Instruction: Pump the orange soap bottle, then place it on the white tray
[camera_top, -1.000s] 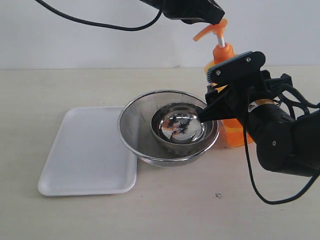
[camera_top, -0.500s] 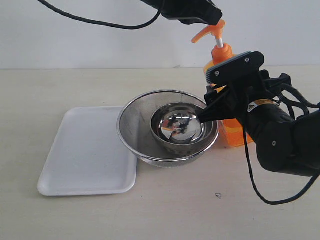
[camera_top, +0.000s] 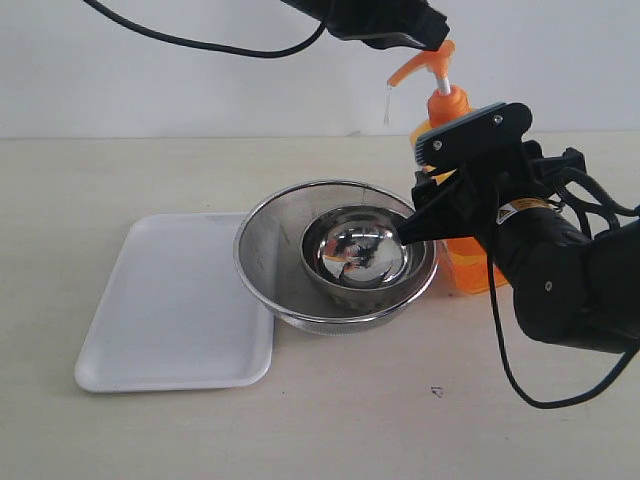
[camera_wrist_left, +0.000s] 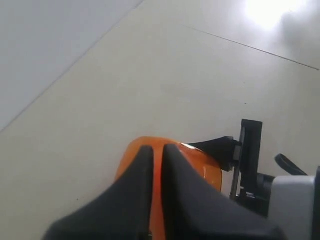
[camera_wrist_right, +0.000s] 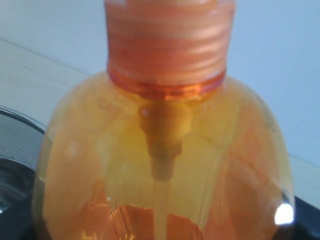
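Observation:
The orange soap bottle (camera_top: 468, 266) stands upright at the right, behind the bowls, apart from the white tray (camera_top: 165, 305) that lies flat at the left. My left gripper (camera_top: 428, 40) rests shut on top of the orange pump head (camera_top: 424, 62); in the left wrist view its fingers (camera_wrist_left: 142, 165) lie side by side over the pump head (camera_wrist_left: 202, 162). A thin thread of soap (camera_top: 387, 106) hangs from the nozzle. My right gripper (camera_top: 450, 215) is shut around the bottle's body, and the bottle (camera_wrist_right: 165, 150) fills the right wrist view.
A steel mesh bowl (camera_top: 268, 262) with a smaller shiny steel bowl (camera_top: 355, 250) inside stands between tray and bottle, touching the tray's right edge. The left arm's black cable (camera_top: 200, 45) loops above the table at the back.
A thin thread of soap now hangs from the nozzle. The pump head and the left gripper have barely shifted; the right arm, bottle, bowls and tray are as before.

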